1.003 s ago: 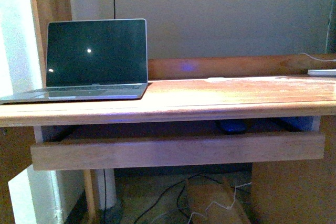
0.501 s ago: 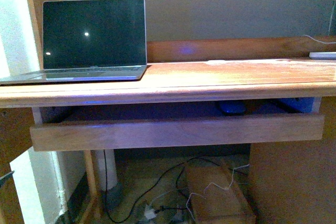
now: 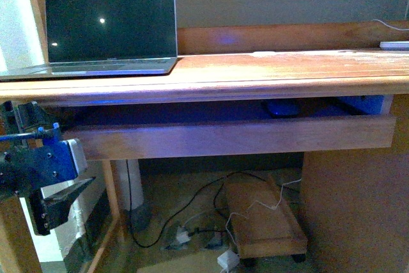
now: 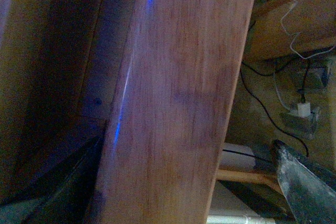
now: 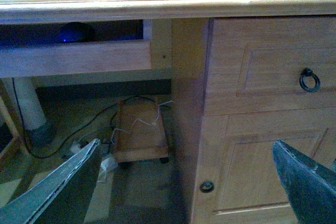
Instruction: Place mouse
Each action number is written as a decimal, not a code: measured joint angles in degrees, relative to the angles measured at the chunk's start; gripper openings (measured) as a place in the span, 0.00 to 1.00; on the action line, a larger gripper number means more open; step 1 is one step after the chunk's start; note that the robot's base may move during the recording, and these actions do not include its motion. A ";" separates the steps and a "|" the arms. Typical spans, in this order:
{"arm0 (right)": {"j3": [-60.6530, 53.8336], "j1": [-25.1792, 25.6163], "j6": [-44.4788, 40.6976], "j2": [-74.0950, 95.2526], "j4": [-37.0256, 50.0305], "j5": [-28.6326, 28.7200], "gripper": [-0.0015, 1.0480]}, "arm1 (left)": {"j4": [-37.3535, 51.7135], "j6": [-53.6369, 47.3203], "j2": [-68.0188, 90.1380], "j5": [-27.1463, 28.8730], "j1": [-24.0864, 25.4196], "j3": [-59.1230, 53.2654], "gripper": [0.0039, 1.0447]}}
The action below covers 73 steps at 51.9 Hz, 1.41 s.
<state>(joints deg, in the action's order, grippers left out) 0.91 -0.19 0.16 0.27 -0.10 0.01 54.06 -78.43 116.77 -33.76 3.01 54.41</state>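
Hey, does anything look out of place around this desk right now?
The mouse sits in the pull-out tray under the desktop, half hidden behind its front board, not up beside the laptop.

My front view is dim and soft, with a violet-blue cast along the table (image 3: 268,68) edge and two small glints on the dark laptop (image 3: 108,17) screen. Daylight blows out white at far left; my left wrist view is murky and blurred.

Mouse (image 3: 281,107) mostly behind drawer front (image 3: 243,137), prob. only top in view.
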 joint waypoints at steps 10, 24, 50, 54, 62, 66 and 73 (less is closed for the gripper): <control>0.00 0.00 0.00 0.00 0.00 0.00 0.93 | -6.67 -1.46 0.76 0.28 -0.22 3.02 0.93; 0.00 0.00 0.00 0.00 0.00 -0.02 0.93 | -38.56 1.75 -8.68 2.05 -0.66 3.41 0.93; 0.00 0.02 0.00 0.00 0.00 0.00 0.93 | -52.15 23.41 -25.94 -20.02 0.15 -9.88 0.93; 0.00 0.02 0.00 0.00 0.00 0.00 0.93 | -49.11 33.20 -28.39 -20.85 -0.22 -10.99 0.93; 0.00 0.02 0.00 0.00 0.00 0.00 0.93 | -36.61 54.66 -33.24 -19.43 -1.01 -13.33 0.93; 0.00 0.02 0.00 0.00 0.00 0.00 0.93 | -27.67 67.71 -37.18 -15.56 -1.44 -13.31 0.93; 0.00 0.02 0.00 0.00 0.00 0.00 0.93 | -21.86 85.22 -45.64 -7.32 -2.16 -13.40 0.93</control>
<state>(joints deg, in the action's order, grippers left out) 0.91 -0.16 0.16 0.27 -0.10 0.01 32.21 6.79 71.13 -41.08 0.84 41.01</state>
